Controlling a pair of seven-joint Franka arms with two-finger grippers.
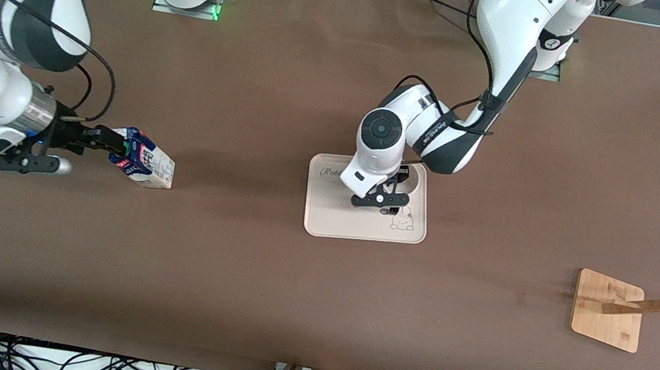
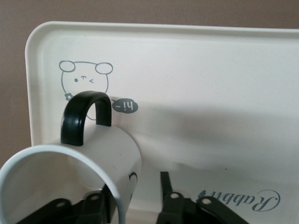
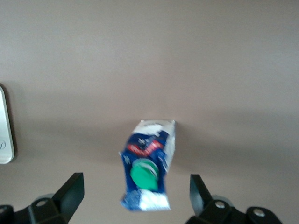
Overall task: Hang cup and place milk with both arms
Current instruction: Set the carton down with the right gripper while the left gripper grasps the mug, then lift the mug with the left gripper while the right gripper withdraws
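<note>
Two arms are at work, each at its own thing. We judge this the left arm's reaching step: the cup is not lifted yet.

Our left gripper hangs low over the tray, which lies mid-table. The cup stands on that tray; in the left wrist view its white rim sits with one finger inside the mouth and the other finger outside the wall, the jaws still apart, not closed on it. Its black handle points toward the bear drawing on the tray.

Our right gripper is high at the table's right-arm end, fingers spread wide on either side of the milk. The carton stands on the bare table, well apart from the tray, at about nine o'clock from it in the front view. Its green cap faces the right wrist camera.

A wooden rack stands at about four o'clock from the tray, toward the left arm's end.

Next, we think, only the left gripper must close, on the cup's wall; the right, open, backs away and leaves the carton standing. Then the cup goes to a rack peg, handle first.
</note>
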